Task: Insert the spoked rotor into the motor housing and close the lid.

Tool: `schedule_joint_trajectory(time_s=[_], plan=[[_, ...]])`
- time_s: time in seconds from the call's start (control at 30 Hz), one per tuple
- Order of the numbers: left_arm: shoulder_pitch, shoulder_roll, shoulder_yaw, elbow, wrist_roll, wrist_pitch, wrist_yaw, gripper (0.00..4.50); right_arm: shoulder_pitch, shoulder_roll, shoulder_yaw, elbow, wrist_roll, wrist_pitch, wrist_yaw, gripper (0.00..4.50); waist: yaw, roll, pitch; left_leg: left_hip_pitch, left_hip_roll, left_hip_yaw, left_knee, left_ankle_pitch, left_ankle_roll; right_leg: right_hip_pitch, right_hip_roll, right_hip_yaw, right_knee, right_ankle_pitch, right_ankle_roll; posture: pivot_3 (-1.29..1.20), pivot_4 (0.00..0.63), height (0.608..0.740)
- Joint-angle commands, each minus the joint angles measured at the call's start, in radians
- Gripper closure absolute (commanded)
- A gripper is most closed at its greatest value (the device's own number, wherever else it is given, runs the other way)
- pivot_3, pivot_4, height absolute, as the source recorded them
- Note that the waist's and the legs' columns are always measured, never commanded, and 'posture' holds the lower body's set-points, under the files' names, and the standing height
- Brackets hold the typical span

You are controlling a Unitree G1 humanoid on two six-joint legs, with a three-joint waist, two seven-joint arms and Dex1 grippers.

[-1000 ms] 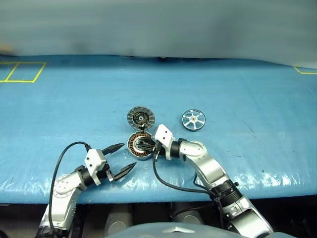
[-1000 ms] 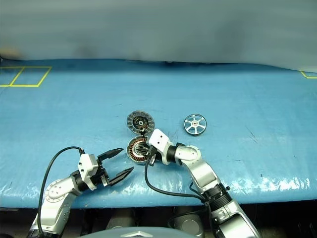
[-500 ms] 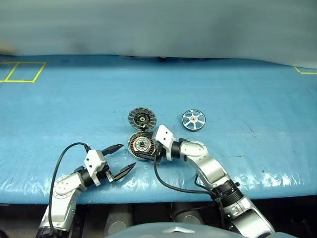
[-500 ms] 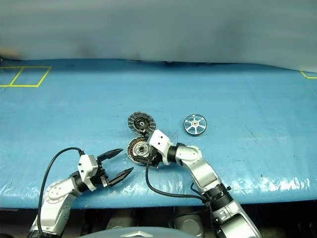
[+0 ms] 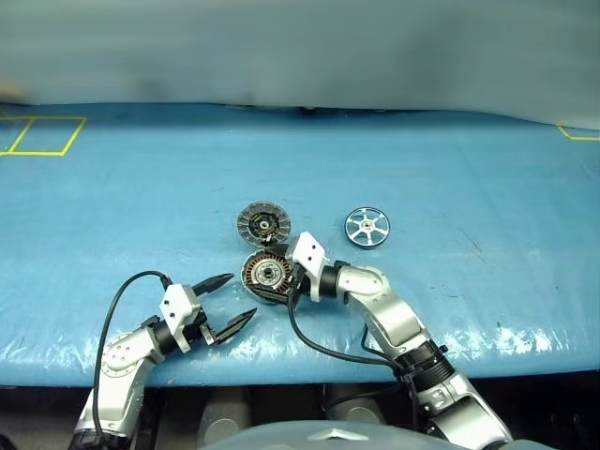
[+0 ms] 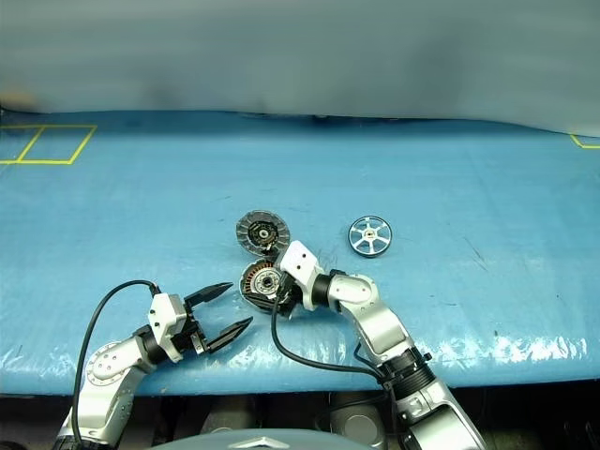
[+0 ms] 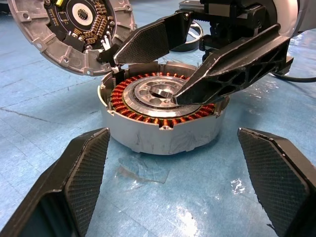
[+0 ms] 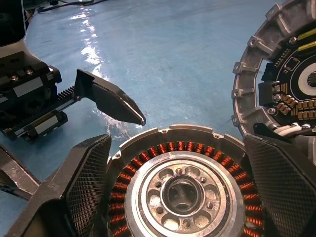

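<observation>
Hovering right tool (image 7: 197,66), spread, over motor housing (image 7: 163,118)

- We are observing a work table (image 5: 487,178) covered in blue wrinkled sheeting.
- We are noting yellow tape squares (image 5: 42,136) at its far left corner.
- Overhead light is glaring along the near edge.

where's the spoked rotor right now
The spoked rotor lies flat on the blue table, right of centre in the head views, apart from the lid and motor housing.
</observation>
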Motion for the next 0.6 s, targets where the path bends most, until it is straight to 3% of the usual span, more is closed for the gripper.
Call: schedule_joint_trajectory(time_s=[0.03,0.37,0.4,0.6], plan=[[0.004,0.001,0.002,-0.010,0.000,-0.024,0.001,0.11,-0.010,0.009,-0.017,-0.017,0.019,0.001,-0.002,0.98,0.000,0.000,0.000,0.000,0.000,0.000,0.000,0.000,0.000,0.000,0.000,0.000,0.000,0.000,0.000,0.00,0.150,0.740],[0.003,-0.003,0.002,-0.004,0.004,-0.028,0.003,0.11,-0.011,0.000,-0.011,-0.030,0.012,0.009,0.009,4.26,0.000,0.000,0.000,0.000,0.000,0.000,0.000,0.000,0.000,0.000,0.000,0.000,0.000,0.000,0.000,0.00,0.150,0.740],[0.004,-0.003,0.002,-0.003,0.004,-0.028,0.004,0.11,-0.010,-0.001,-0.008,-0.036,0.020,0.015,0.020,4.47,0.000,0.000,0.000,0.000,0.000,0.000,0.000,0.000,0.000,0.000,0.000,0.000,0.000,0.000,0.000,0.00,0.150,0.740],[0.004,-0.004,0.002,-0.002,0.006,-0.031,0.008,0.11,-0.015,-0.005,0.001,-0.039,0.012,0.029,0.029,4.47,0.000,0.000,0.000,0.000,0.000,0.000,0.000,0.000,0.000,0.000,0.000,0.000,0.000,0.000,0.000,0.00,0.150,0.740]])
